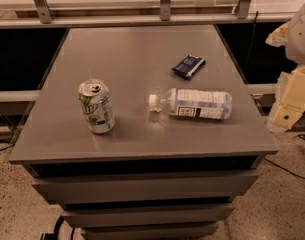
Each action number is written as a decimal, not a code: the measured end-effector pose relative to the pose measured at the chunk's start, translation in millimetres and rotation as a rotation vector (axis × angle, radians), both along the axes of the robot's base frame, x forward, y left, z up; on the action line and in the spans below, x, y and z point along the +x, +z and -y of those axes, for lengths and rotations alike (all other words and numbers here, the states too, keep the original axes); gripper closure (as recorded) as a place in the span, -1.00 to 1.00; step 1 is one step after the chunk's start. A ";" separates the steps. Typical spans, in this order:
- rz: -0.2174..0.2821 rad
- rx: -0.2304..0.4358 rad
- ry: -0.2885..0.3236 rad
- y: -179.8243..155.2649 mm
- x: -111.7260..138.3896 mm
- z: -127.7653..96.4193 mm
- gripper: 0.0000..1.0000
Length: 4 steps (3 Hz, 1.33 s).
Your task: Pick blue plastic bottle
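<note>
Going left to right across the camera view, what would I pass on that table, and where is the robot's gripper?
Can → bottle → gripper, off the table at the right edge. The packet lies beyond the bottle, overlapping it sideways, so it is left out.

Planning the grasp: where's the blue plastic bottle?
The bottle lies on the table's right half, near the dark packet, right of the can; the claw is off the right edge.

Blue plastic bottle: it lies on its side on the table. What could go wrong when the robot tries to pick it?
1. The blue plastic bottle is round and lies on its side, so a nudge may roll it toward the front edge of the table.
2. The gripper is at the right, off the table; coming in low, it might hit the table's side.
3. The dark packet lies not far behind the bottle and could be pushed.
</note>
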<state>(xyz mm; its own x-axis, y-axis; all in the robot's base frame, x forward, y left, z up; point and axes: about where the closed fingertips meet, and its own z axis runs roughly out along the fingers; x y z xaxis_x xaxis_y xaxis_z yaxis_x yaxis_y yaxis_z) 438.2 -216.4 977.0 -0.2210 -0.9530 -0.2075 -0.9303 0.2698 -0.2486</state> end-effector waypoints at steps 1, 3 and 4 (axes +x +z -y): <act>0.000 0.000 0.000 0.0 0.0 0.0 -1.00; 0.058 0.046 -0.033 -15.6 27.7 -20.8 -1.00; 0.074 0.060 -0.056 -27.7 46.9 -38.5 -1.00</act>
